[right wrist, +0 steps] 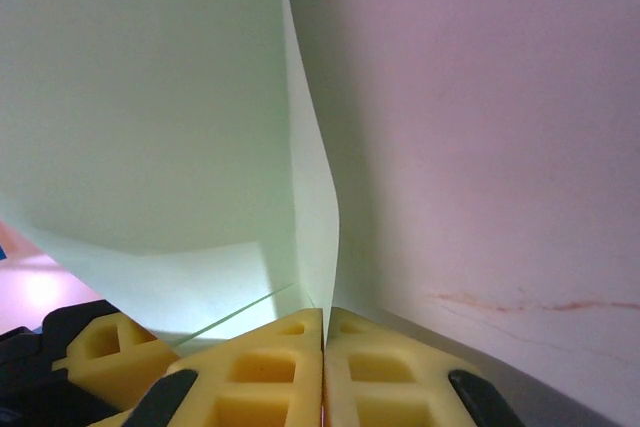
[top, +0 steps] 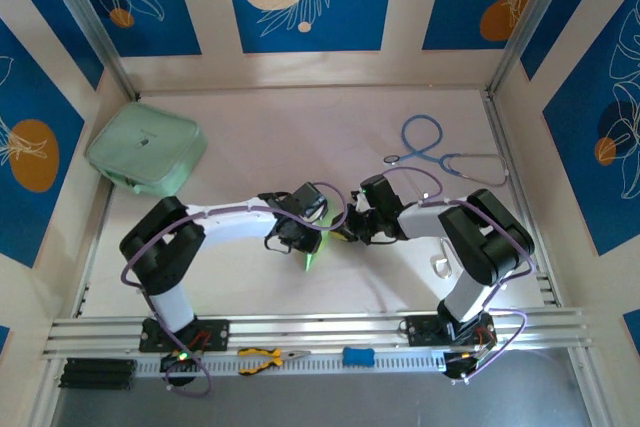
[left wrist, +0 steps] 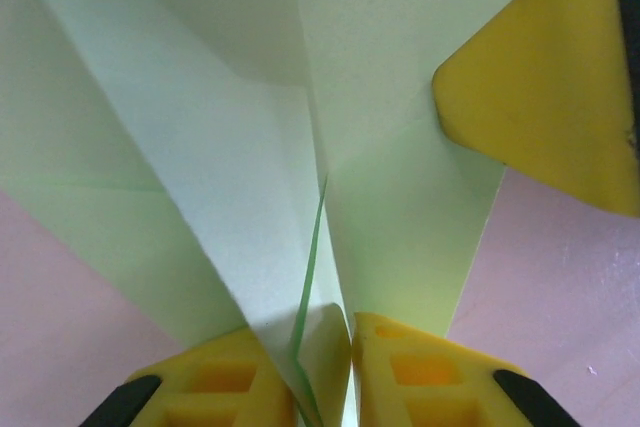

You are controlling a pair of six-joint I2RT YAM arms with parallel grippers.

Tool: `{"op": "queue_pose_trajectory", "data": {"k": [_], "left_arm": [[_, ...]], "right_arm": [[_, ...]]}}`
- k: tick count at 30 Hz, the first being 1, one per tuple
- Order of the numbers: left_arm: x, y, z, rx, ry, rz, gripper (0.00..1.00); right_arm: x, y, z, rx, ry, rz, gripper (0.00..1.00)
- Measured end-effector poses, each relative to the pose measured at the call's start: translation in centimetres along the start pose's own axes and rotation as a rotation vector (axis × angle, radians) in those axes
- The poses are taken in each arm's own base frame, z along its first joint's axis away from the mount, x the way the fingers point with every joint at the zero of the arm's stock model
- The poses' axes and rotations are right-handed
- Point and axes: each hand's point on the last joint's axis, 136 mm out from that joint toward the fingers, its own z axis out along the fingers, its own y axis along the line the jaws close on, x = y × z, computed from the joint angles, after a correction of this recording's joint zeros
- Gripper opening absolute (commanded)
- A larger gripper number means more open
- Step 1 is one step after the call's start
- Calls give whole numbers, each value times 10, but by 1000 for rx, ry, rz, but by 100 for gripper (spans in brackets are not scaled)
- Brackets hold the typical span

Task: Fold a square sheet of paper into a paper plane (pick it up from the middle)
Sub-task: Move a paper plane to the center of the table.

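The light-green square sheet of paper [top: 313,247] is held off the pink table between both arms at mid-table. It is creased into long pointed flaps about a centre fold [left wrist: 250,177]. My left gripper [left wrist: 320,337] stands slightly open, with the lower folds of the sheet loose between its yellow fingers [left wrist: 430,372]. My right gripper [right wrist: 325,342] is shut on an edge of the sheet [right wrist: 150,127], its fingers pressed together. In the left wrist view, a right finger [left wrist: 560,77] touches the sheet's right side. From above, the left gripper [top: 300,232] and the right gripper [top: 345,229] nearly touch.
A thick mint-green pouch [top: 145,152] lies at the back left and a blue stethoscope [top: 445,157] at the back right. Pliers [top: 265,358] and a small blue item [top: 358,356] rest by the aluminium rail [top: 320,327] at the near edge. Walls enclose the table.
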Motion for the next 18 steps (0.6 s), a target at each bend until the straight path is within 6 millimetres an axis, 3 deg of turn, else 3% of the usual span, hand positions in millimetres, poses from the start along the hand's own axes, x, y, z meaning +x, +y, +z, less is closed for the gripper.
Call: {"op": "queue_pose_trajectory", "data": {"k": [9,13,18], "left_arm": [[-1,-3,2,11,2,-7,19],[-4,-5,4,21,1,-6,13],[-5,-3,3,12,-4,-24,8]], "right_arm": [[0,-1,0,-1,-1,0,10],[0,-1,0,-1,-2,1,11],[-2,-2,-1,-1,-6,-4,20]]}}
